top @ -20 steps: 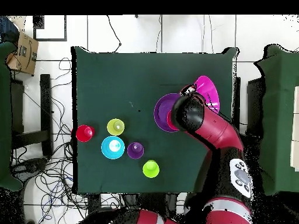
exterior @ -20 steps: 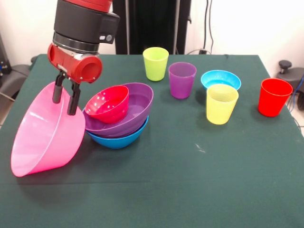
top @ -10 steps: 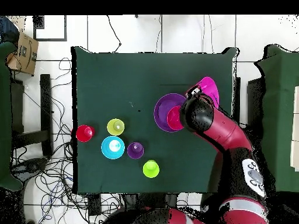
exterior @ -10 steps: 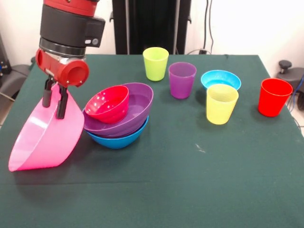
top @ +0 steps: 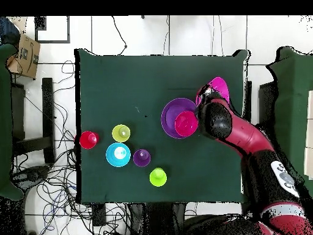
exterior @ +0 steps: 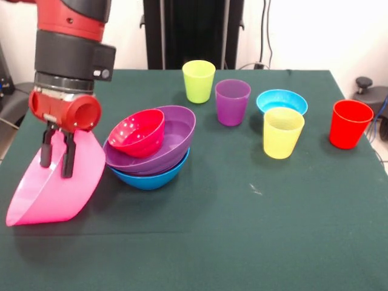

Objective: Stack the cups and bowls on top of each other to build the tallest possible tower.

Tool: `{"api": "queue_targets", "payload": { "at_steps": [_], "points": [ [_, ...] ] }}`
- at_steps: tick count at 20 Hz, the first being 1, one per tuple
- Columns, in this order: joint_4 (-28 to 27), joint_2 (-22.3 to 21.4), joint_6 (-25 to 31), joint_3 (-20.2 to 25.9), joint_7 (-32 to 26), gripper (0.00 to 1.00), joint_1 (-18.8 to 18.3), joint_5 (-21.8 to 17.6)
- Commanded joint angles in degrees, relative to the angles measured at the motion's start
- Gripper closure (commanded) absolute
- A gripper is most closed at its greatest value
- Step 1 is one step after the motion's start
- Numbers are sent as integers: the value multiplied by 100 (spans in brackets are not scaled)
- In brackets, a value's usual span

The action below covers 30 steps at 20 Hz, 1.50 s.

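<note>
The pincer (exterior: 53,162) was open around the wall of the very large pink bowl (exterior: 45,194), with one finger inside and one outside the wall. The bowl was tilted steeply, its lower edge resting on the green table (exterior: 242,206) near the front-view left edge, and its upper side was touching the tower (exterior: 148,154). In the overhead view the pink bowl (top: 219,89) showed only partly, beside the arm (top: 244,138), close to the table's right edge.

The tower was a nested pile: the medium blue bowl (exterior: 148,177) at the bottom, the large purple bowl (exterior: 173,136) in it, and the small red bowl (exterior: 138,132) lying tilted inside the purple one.

The other things stood apart on the table. The lime green cup (exterior: 199,80) and the purple cup (exterior: 233,102) were upright near the far side. The light blue bowl (exterior: 281,100) was just behind the yellow cup (exterior: 283,132). The red cup (exterior: 350,123) stood alone near the front-view right edge.
</note>
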Motion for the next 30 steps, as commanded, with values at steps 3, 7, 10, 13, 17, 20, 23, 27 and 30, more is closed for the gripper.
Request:
{"api": "queue_targets", "payload": {
  "at_steps": [3, 7, 10, 13, 17, 20, 23, 27, 30],
  "points": [
    [478, 414, -485, 2102, 4, 0, -687, -1481],
    [598, 424, -378, 2680, -33, 0, -1038, -1942],
    [576, 432, -163, 2663, -22, 0, -1041, -1970],
    [584, 446, -124, 2716, 36, 0, -1069, -2039],
    [731, 362, -121, 2720, 165, 0, -1036, -2005],
    [828, 354, 502, 2865, -152, 0, -1115, -1944],
    [833, 244, 1054, 2854, -549, 0, -1124, -1970],
    [879, 112, 1561, 2841, -778, 0, -1136, -1948],
    [907, 52, 1677, 2862, -775, 0, -1154, -1992]
  ]
}}
